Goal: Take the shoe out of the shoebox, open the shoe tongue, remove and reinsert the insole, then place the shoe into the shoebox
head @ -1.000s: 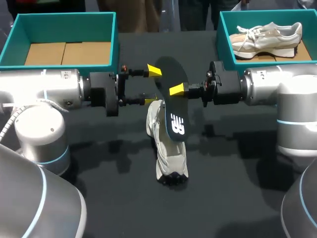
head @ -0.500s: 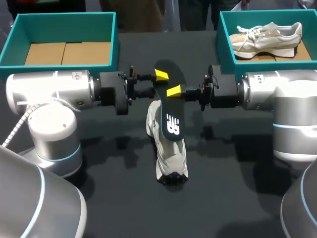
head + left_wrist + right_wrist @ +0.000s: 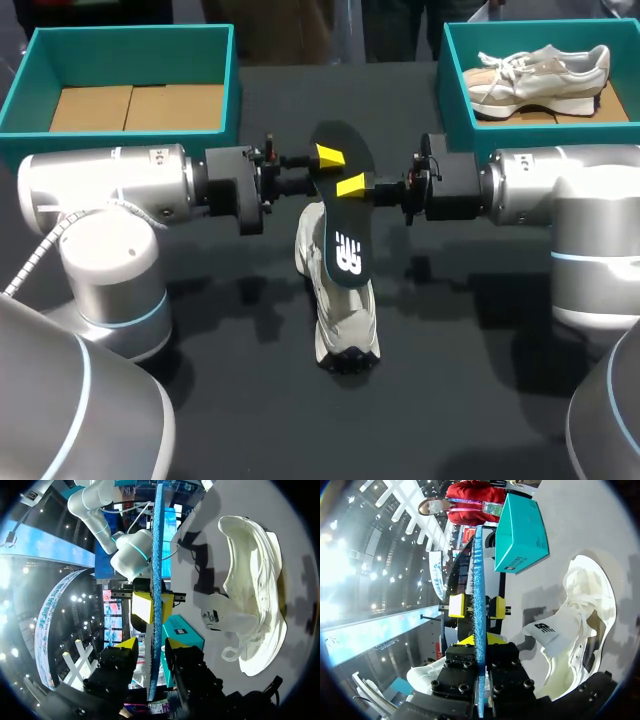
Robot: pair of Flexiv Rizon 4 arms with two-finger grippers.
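Note:
A black insole (image 3: 342,205) with a white logo hangs tilted over the white shoe (image 3: 338,300), which lies on the dark table. My right gripper (image 3: 352,186) is shut on the insole's right edge; in the right wrist view that gripper (image 3: 479,647) clamps the blue underside edge of the insole (image 3: 479,580). From the opposite side my left gripper (image 3: 322,170) straddles the insole's left edge. In the left wrist view the insole (image 3: 156,555) runs between the left gripper (image 3: 150,647) fingers with slim gaps, so it is open. The shoe (image 3: 255,605) lies beside and below both grippers.
A teal shoebox (image 3: 30,60) with bare cardboard inside stands at the back left. A second teal box (image 3: 450,75) at the back right holds a beige shoe (image 3: 540,72). Both arms stretch across the table's middle toward each other.
My left arm has moved right to the insole and its fingers have narrowed around the insole's edge. The right gripper has kept its hold, and the insole has stayed at about the same height.

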